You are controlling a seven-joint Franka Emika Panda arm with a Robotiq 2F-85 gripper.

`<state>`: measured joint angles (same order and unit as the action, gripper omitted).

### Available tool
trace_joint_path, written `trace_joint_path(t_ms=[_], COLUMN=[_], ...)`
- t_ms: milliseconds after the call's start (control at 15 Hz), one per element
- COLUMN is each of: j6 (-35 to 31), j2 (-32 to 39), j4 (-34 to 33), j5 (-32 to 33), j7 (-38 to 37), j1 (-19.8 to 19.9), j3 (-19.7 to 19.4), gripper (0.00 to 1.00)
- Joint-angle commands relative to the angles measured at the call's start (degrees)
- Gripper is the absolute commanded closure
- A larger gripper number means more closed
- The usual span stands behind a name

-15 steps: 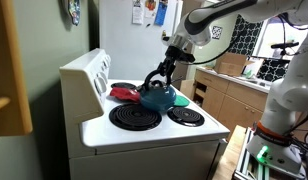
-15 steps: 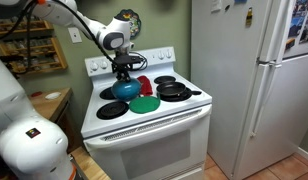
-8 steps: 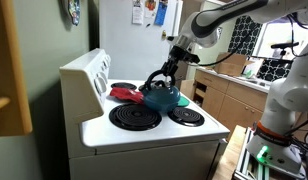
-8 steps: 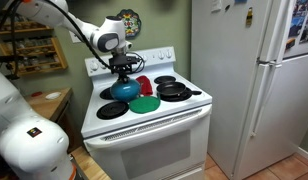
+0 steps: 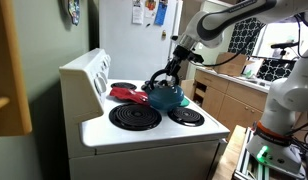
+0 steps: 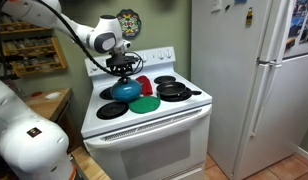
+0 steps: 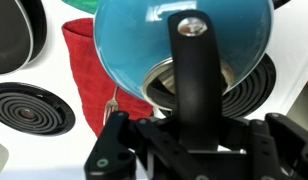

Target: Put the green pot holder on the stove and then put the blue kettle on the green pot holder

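Gripped by its black arched handle: the squat teal-blue kettle, over the middle of the white electric stove, between the burners, about midway between the raised back panel and the front edge. Lifted or resting on the stove, cannot tell. In the wrist view, handle running from 12 to 6 o'clock across the round body; spout hidden there and too small to make out in both exterior views. Fingers closed around the handle from above.

From the kettle in an exterior view: flat round dark green pot holder at 4 o'clock, just beside, lying flat on the stove's middle between the burners; flat red pad at 2 o'clock; black skillet at 3 o'clock on a burner.

Beyond, a tall white fridge at 3 o'clock of the stove and wooden shelves at 9 o'clock.
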<state>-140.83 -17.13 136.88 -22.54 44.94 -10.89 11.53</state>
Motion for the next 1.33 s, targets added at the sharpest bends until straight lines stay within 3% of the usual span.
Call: trace_joint_path(t_ms=[0, 200, 533, 933, 1267], j6=[-0.2, -1.5, -9.0, -19.2, -17.8], j2=[0.2, -1.4, -3.3, -6.2, -9.8], j4=[0.0, 1.9, 5.6, 9.1, 11.3], j5=[1.3, 2.2, 6.2, 20.1, 28.2], j7=[-1.0, -3.3, -12.0, -27.1, -39.4], j1=[-2.7, -2.5, -1.5, 1.1, 5.0], j3=[-2.6, -2.4, -2.4, -1.3, 0.3], gripper=[1.0, 1.0, 1.0, 1.0, 1.0])
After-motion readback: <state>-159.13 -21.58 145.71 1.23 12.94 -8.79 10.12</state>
